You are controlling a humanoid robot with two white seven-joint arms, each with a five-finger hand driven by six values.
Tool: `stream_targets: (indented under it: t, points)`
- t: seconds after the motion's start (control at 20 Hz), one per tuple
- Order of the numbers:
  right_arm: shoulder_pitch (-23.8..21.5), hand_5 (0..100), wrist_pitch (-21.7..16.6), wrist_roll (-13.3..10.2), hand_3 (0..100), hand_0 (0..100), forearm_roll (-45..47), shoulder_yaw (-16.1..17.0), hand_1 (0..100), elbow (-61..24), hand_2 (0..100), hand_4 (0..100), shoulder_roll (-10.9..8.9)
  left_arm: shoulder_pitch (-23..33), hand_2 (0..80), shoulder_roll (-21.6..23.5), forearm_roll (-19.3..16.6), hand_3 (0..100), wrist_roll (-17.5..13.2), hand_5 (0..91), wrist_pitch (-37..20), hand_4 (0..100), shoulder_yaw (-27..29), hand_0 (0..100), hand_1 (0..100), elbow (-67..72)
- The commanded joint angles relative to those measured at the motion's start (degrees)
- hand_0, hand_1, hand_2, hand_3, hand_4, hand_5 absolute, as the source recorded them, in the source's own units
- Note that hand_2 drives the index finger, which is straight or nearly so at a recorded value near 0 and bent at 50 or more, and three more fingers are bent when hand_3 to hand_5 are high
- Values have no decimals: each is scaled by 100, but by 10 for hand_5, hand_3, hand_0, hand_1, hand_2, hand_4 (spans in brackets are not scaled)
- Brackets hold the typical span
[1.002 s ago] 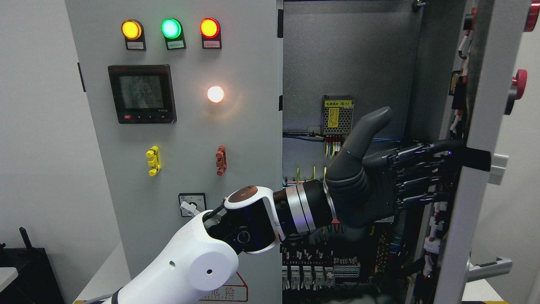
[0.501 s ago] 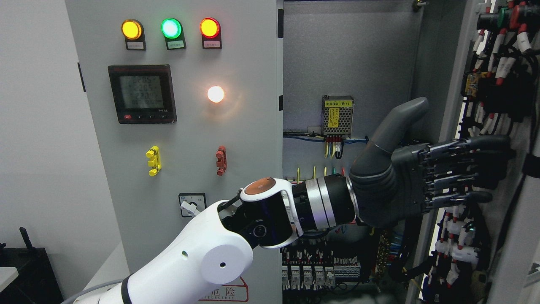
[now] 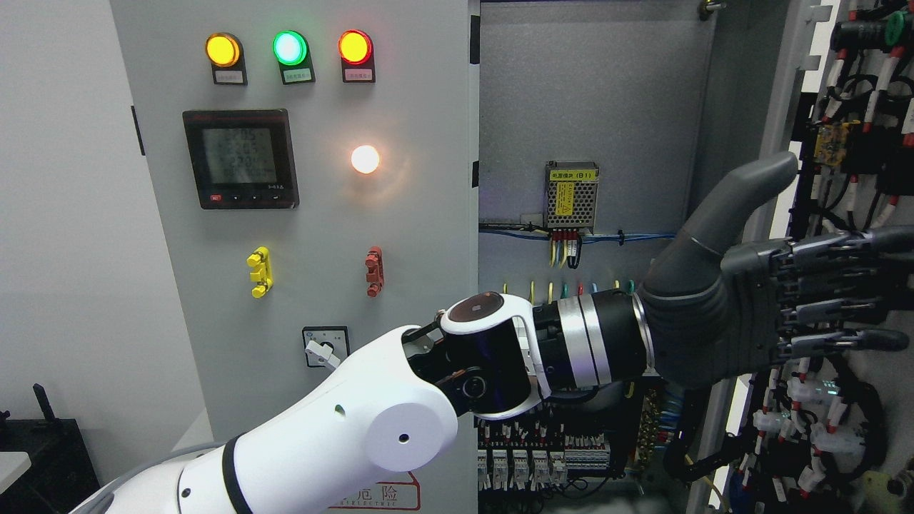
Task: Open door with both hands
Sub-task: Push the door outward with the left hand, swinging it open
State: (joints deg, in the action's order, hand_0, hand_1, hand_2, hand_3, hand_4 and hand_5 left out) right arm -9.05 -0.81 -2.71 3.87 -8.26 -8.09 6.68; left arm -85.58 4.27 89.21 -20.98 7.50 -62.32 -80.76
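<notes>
The left hand [image 3: 785, 300], fingers extended flat and holding nothing, presses rightward against the inner face of the right door [image 3: 867, 400], whose long axis runs vertically.

Little print could be read. At the foot of the closed door [image 3: 314, 285] stood a red sign [image 3: 389, 492] with the characters 危险 and part of the word "ELECTRIC". The yellow label [image 3: 571, 174] on the power supply [image 3: 571, 203] ended in "(B1)". The meter [image 3: 239, 158] showed digits too blurred to read.
</notes>
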Motion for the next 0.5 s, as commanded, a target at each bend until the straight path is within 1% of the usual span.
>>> stream_targets:
  t: [0.0,0.1,0.35,0.45]
  points:
    - [0,0,-7,-1,0,0,0,0,0,0,0,0,0,-152,0,-66,167,0,112,0,-249,32,-1019,0,0,95]
    - [0,0,2,-1,0,0,0,0,0,0,0,0,0,-231,0,-84,272,0,182,0,-415,32,-1186,0,0,104]
    - [0,0,2,-1,0,0,0,0,0,0,0,0,0,-819,0,-180,983,0,367,0,-741,32,-1713,0,0,174]
    - [0,0,2,-1,0,0,0,0,0,0,0,0,0,-943,0,-250,1090,0,376,0,-837,32,-1836,0,0,253]
